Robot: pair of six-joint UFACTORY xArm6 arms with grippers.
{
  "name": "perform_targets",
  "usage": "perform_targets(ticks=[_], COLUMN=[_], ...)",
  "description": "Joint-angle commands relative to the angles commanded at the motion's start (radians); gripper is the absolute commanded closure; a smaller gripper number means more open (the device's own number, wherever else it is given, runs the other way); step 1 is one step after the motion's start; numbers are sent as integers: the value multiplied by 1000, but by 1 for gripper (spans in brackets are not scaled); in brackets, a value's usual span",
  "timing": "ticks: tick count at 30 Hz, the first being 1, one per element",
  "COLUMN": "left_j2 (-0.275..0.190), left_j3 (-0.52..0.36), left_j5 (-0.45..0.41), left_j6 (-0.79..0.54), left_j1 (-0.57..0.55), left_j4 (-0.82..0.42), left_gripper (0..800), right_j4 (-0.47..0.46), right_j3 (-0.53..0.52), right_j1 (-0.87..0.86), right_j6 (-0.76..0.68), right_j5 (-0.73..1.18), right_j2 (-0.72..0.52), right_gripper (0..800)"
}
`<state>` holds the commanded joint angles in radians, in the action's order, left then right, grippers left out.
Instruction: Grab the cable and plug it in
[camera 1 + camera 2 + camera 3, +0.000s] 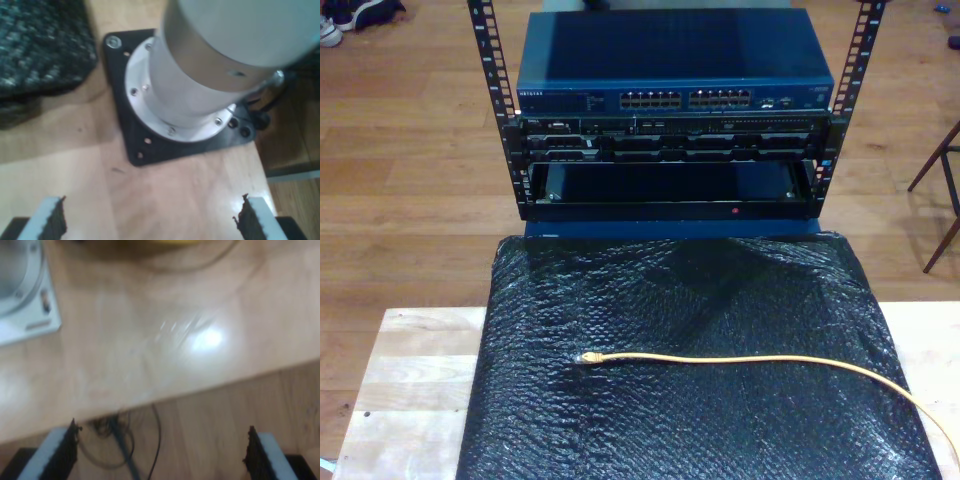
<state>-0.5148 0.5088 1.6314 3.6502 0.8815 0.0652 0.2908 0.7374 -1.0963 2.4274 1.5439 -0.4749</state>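
**Cable untouched on the mat; reach not begun**

The cable (750, 359) is seen lying on the black bubble-textured mat (690, 300) in the exterior view. Its clear plug (588, 357) rests toward that view's left, and the cord runs off at the lower right. It lies loose, with a gentle bow and no kinks.

The first gripper (149, 220) is held over the wooden table (180, 190), near an arm base (185, 95) on its black mounting plate (131, 145). Its 2 fingers are spread wide, with nothing between them. The second gripper (162, 452) hangs past a table edge above the floor, beside a white base plate (30, 320). Its fingers are likewise spread and empty.

Judged stage: the grab has not started.

Notes for the grab:
- The cord is best taken just behind the plug, so that the tip stays stiff and steerable.
- The jaws should close across the cord, not along it.
- The plug's orientation cannot be read at this size; it should be checked before insertion.
- The target is judged to be 1 of the ports on the blue switch (675, 60) in the rack (670, 150).
- Slack should be kept, lest the cord drag on the mat.
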Motion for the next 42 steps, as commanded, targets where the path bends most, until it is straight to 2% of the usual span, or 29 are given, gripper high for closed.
perform_targets(ticks=[12,19,31,42], left_j2=[0,0,0,9], left_j3=[43,44,43,40], left_j5=[72,75,75,72], left_j6=[118,203,249,282], left_j1=[-110,-160,-173,-203], left_j4=[132,173,244,247], left_gripper=[0,0,0,0], right_j4=[75,124,209,284], right_j3=[23,21,32,38], right_j1=[146,221,334,407], right_j6=[-137,-198,-276,-333], right_j5=[54,60,68,68], right_j2=[3,2,0,2], right_gripper=[19,18,18,18])
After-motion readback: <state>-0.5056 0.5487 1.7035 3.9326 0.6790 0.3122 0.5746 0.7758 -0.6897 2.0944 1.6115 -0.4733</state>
